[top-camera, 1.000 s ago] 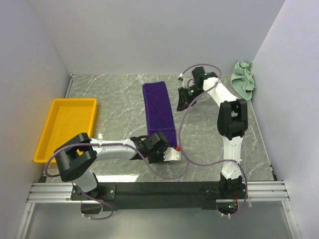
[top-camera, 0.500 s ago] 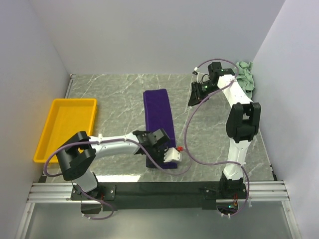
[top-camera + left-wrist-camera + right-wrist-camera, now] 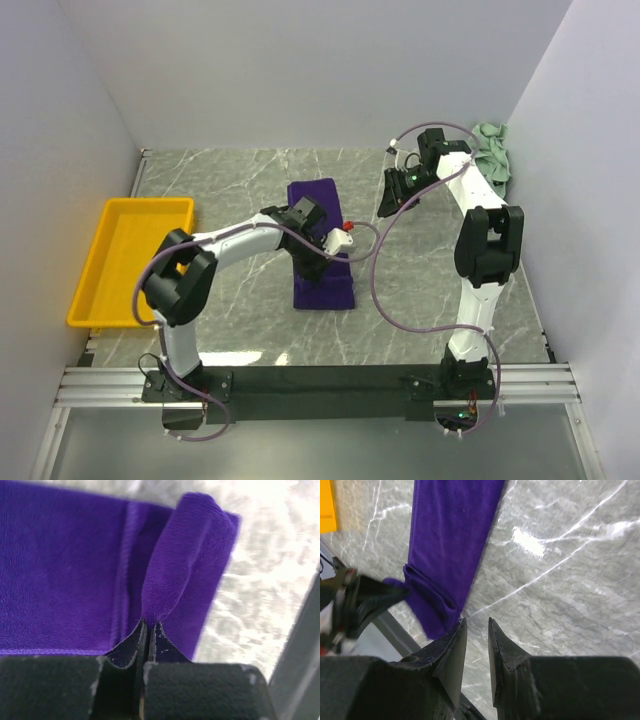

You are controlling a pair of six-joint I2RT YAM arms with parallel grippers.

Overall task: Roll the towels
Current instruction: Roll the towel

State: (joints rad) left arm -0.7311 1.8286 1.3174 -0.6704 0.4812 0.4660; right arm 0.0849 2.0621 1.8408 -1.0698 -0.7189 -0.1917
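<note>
The deep purple towel (image 3: pixel 322 285) lies lengthwise in the middle of the table, its near end lifted and folded back over itself. My left gripper (image 3: pixel 326 248) is shut on that lifted fold; the left wrist view shows the cloth (image 3: pixel 180 565) pinched between the gripper (image 3: pixel 148 623) tips. My right gripper (image 3: pixel 392 203) hovers over bare table to the right of the towel's far end, jaws slightly apart and empty. In the right wrist view the gripper (image 3: pixel 477 622) points down at marble beside the purple towel (image 3: pixel 450 530). The mint green towel (image 3: pixel 490 157) lies crumpled in the back right corner.
A yellow plastic tray (image 3: pixel 145 203) stands at the left side of the table. White walls close in the left, back and right. A black rail (image 3: pixel 330 382) with the arm bases runs along the near edge. Purple cables loop off both arms.
My left gripper has carried the towel's near end away from the front edge toward the back, doubling the towel over. My right gripper drew back to the right, off the towel's far end.
</note>
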